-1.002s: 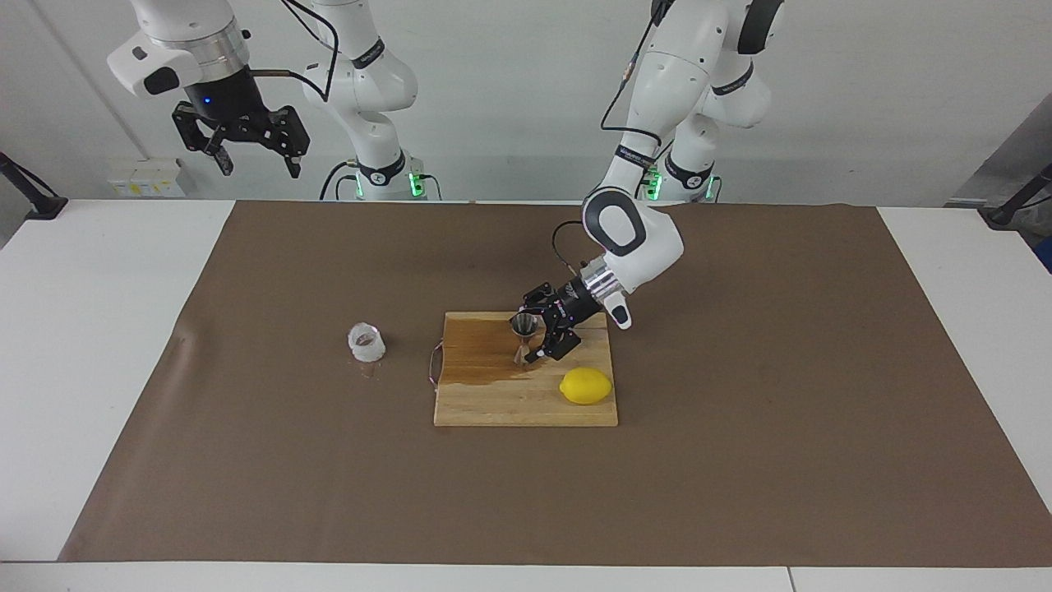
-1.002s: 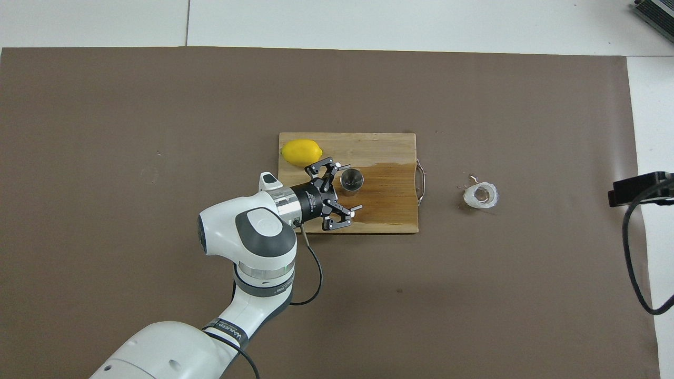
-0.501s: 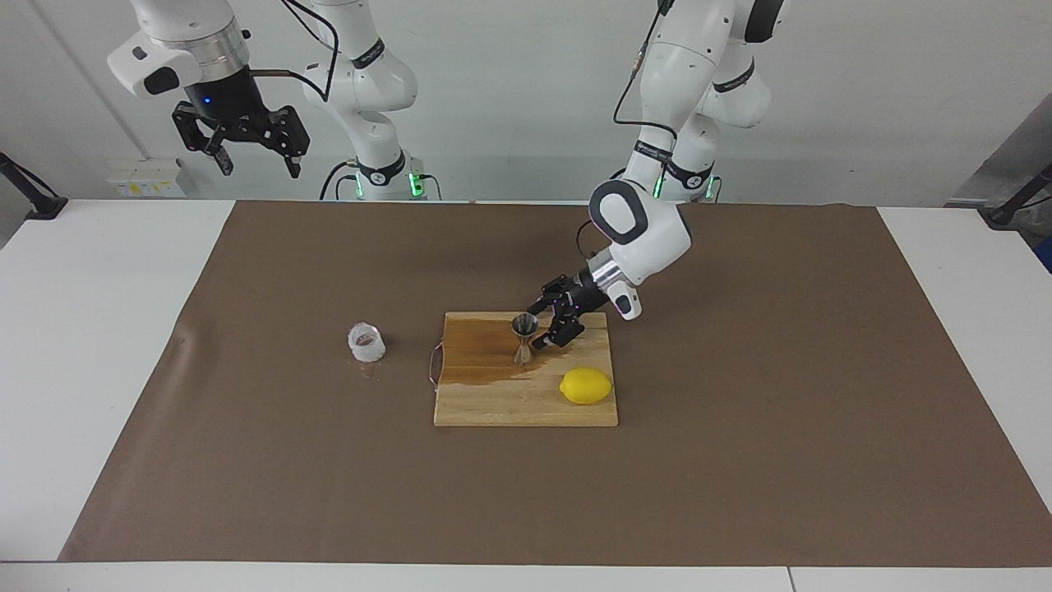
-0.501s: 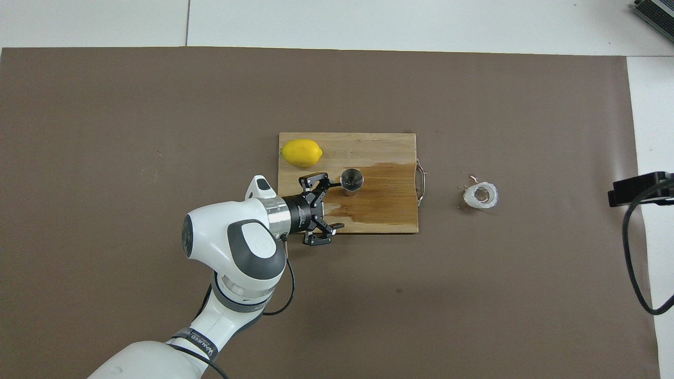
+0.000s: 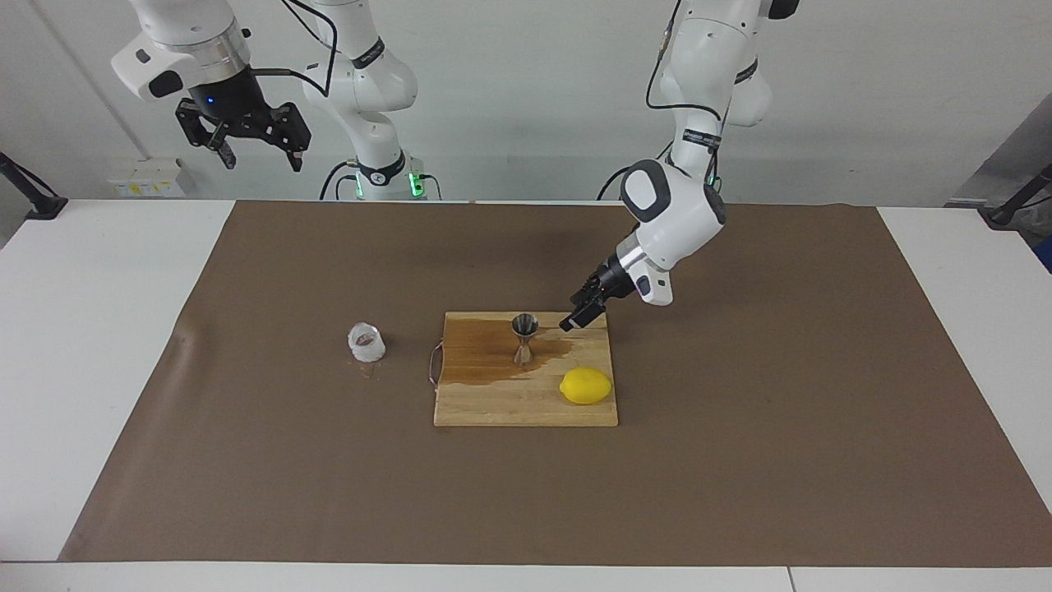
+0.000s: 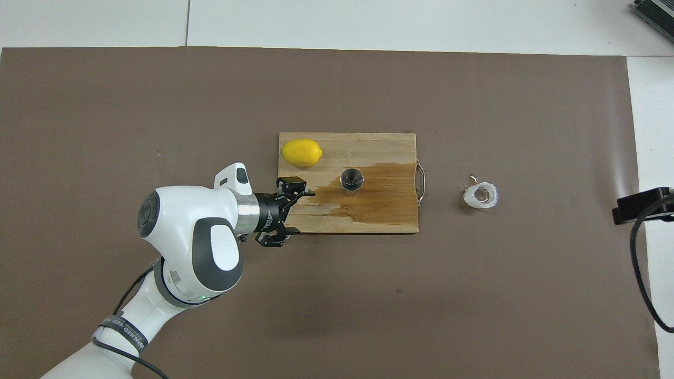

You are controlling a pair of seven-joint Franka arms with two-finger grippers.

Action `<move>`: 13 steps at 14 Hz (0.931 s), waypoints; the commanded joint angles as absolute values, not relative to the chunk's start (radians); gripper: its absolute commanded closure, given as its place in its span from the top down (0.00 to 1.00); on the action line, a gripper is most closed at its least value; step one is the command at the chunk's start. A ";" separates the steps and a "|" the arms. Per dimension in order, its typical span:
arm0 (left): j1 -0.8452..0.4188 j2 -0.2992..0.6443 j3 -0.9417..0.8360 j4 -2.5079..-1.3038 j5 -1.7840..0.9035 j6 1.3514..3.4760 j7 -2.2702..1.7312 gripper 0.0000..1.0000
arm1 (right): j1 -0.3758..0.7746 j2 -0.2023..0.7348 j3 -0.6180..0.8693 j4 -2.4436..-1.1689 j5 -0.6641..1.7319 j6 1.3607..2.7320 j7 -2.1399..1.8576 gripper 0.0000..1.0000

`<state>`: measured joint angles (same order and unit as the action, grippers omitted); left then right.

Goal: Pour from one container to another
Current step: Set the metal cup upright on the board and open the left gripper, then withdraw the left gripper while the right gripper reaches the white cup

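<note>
**Jigger standing alone on a wet board, both grippers holding nothing**

Scanning across from where I'm standing, facing the robots. First up, the right gripper (image 5: 256, 148) is hanging high in the air over the right arm's end of the counter (image 5: 115, 329), close to its own base. Its fingers are spreading wide apart and there's nothing between them. That arm is just waiting.

Next along, the small faceted glass cup (image 5: 366, 341) is sitting upright on the brown mat (image 5: 740, 460), well apart from either gripper, with a few little wet spots on the mat right beside it.

Then the wooden cutting board (image 5: 509, 407) is lying in the middle of the mat, its wire handle pointing toward the cup. A big dark wet patch is covering the part of the board nearer the robots. The steel jigger (image 5: 524, 337) is standing upright in that wet patch, with nothing touching it.

A yellow lemon (image 5: 586, 386) is resting on the board's dry part, at the corner toward the left arm's end and farther from the robots than the jigger.

Last, the left gripper (image 5: 582, 315) is hovering over the board's edge at the left arm's end, near the jigger but clear of it. From above its fingers (image 6: 306, 193) are standing open, gripping nothing.
</note>
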<state>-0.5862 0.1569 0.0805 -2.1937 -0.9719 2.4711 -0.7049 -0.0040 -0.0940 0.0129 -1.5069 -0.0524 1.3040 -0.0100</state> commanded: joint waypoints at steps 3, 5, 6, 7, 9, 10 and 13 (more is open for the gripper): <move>-0.447 0.095 0.077 -2.091 -0.610 2.205 -0.696 1.00 | -0.050 -0.146 0.012 -1.587 -0.042 1.359 -0.243 1.00; -0.413 0.109 0.077 -2.005 -0.495 2.075 -0.693 1.00 | -0.080 -0.144 0.011 -1.649 0.001 1.461 -0.403 1.00; -0.411 0.107 0.077 -1.973 -0.418 2.027 -0.684 1.00 | -0.083 -0.137 0.011 -1.669 0.017 1.503 -0.472 1.00; -0.410 0.107 0.077 -1.944 -0.357 1.985 -0.681 1.00 | -0.084 -0.129 0.009 -1.687 0.026 1.537 -0.553 1.00; -0.382 0.113 0.075 -1.899 -0.293 1.925 -0.632 1.00 | -0.106 -0.118 0.009 -1.732 0.064 1.612 -0.717 1.00; -0.376 0.112 0.077 -1.881 -0.288 1.895 -0.576 1.00 | -0.124 -0.123 0.009 -1.777 0.105 1.664 -0.800 1.00; -0.364 0.110 0.077 -1.807 -0.140 1.763 -0.418 1.00 | -0.191 -0.135 0.009 -1.911 0.237 1.810 -1.093 1.00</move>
